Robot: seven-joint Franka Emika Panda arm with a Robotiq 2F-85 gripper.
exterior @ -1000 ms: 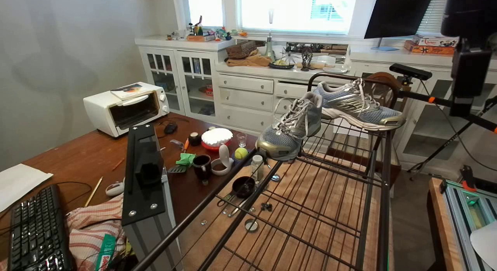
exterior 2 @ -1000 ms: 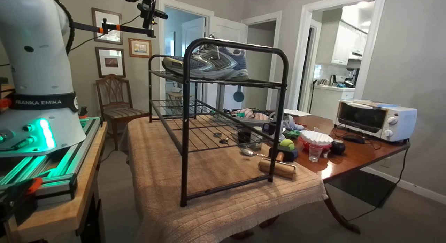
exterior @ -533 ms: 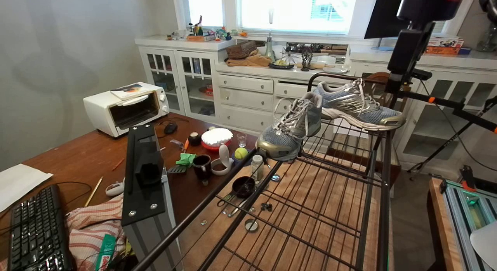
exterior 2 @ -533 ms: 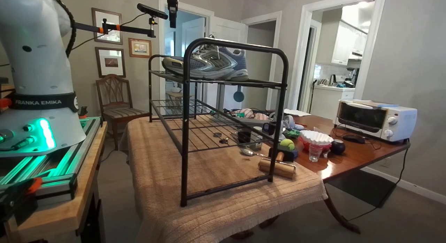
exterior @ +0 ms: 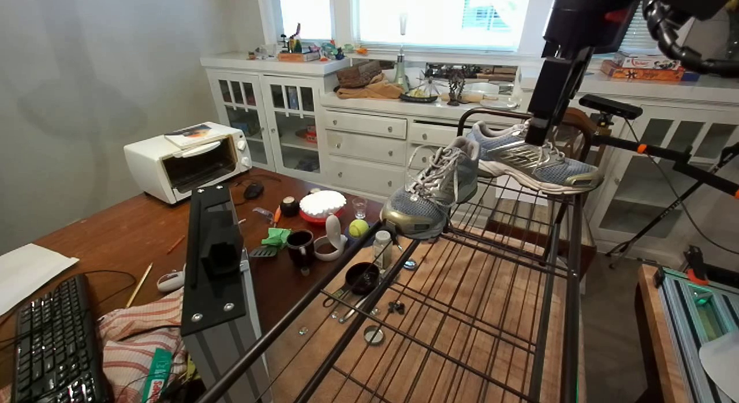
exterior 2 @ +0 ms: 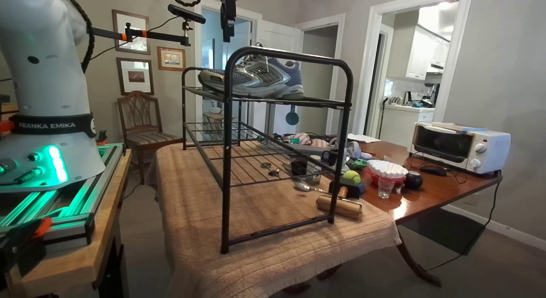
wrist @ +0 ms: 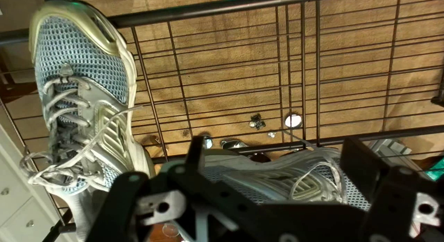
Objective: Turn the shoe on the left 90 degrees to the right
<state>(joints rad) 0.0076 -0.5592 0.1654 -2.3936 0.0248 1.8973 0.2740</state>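
Observation:
The shoe on the left (exterior: 430, 189) is a grey-silver mesh sneaker on the rack's top shelf, its gold toe toward the camera in an exterior view. The second grey sneaker (exterior: 508, 152) lies across the rack's end behind it and shows in the other exterior view (exterior 2: 264, 80), largely hiding the first shoe there. My gripper (exterior: 540, 129) hangs above the shoes, apart from them; it also shows above the rack (exterior 2: 228, 35). In the wrist view my open gripper (wrist: 277, 158) has its fingers wide apart over the shoe (wrist: 274, 176). The second sneaker (wrist: 83, 61) lies left of the fingers.
The black wire rack (exterior: 491, 328) has raised end hoops (exterior 2: 294, 54) and stands on a towel-covered table (exterior 2: 273, 264). Small items lie under it, including a dark bowl (exterior: 362, 278). A toaster oven (exterior: 185, 160) and a camera on an arm (exterior: 611, 106) stand nearby.
My gripper has moved in over the rack, leftward in one exterior view and rightward in the other. Both shoes have stayed in place.

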